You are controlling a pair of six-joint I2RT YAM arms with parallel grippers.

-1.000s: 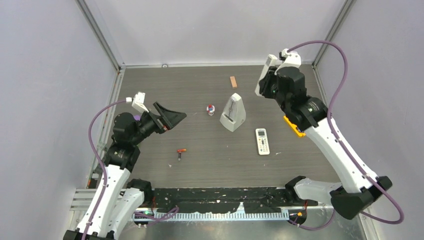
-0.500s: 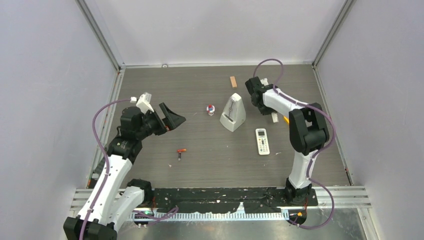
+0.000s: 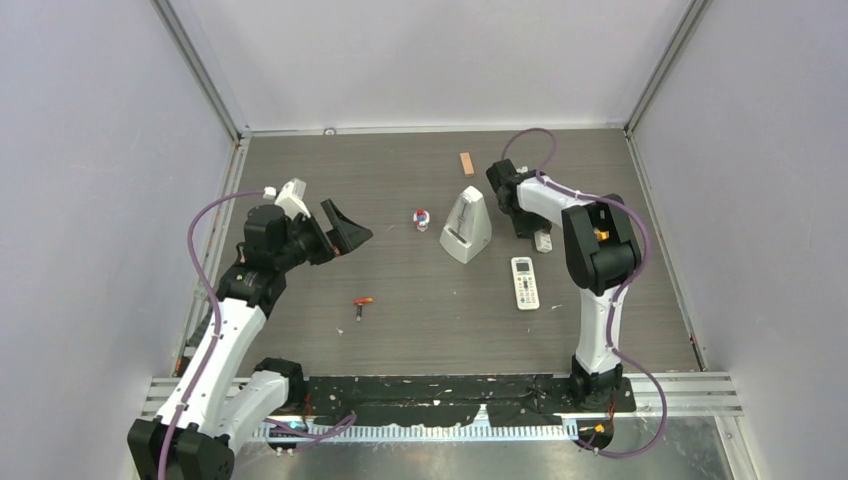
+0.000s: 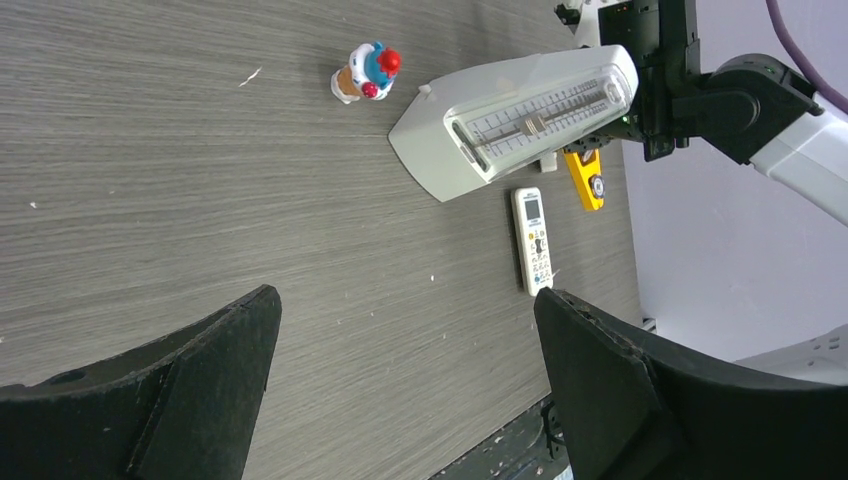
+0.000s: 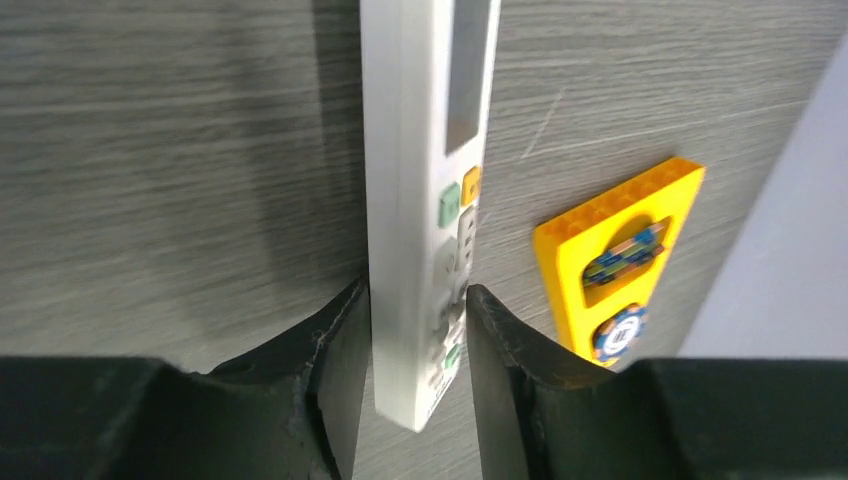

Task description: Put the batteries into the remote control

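Note:
My right gripper [image 5: 418, 300] is opening around the remote control [image 5: 420, 200], a long slim white bar on its edge with its lower end down at the table; small green and orange buttons show on one face. In the top view this gripper [image 3: 533, 230] is low, just right of the metronome, with the remote's white end [image 3: 544, 241] showing. The batteries [image 3: 362, 302], tiny and dark with red-orange ends, lie on the table at centre left. My left gripper [image 3: 345, 235] is open and empty above the table, up and left of the batteries; its wrist view [image 4: 405, 295] shows bare table between the fingers.
A white metronome [image 3: 466, 226] stands mid-table. A shorter white remote with a display [image 3: 524, 282] lies in front of my right gripper. A small clown figure [image 3: 422, 219] and a wooden block [image 3: 466, 163] sit further back. A yellow plate with a chip [image 5: 615, 255] lies right beside the long remote.
My right arm has folded down from a raised pose, bringing the remote from the air down to the table beside the metronome. My left gripper has barely shifted.

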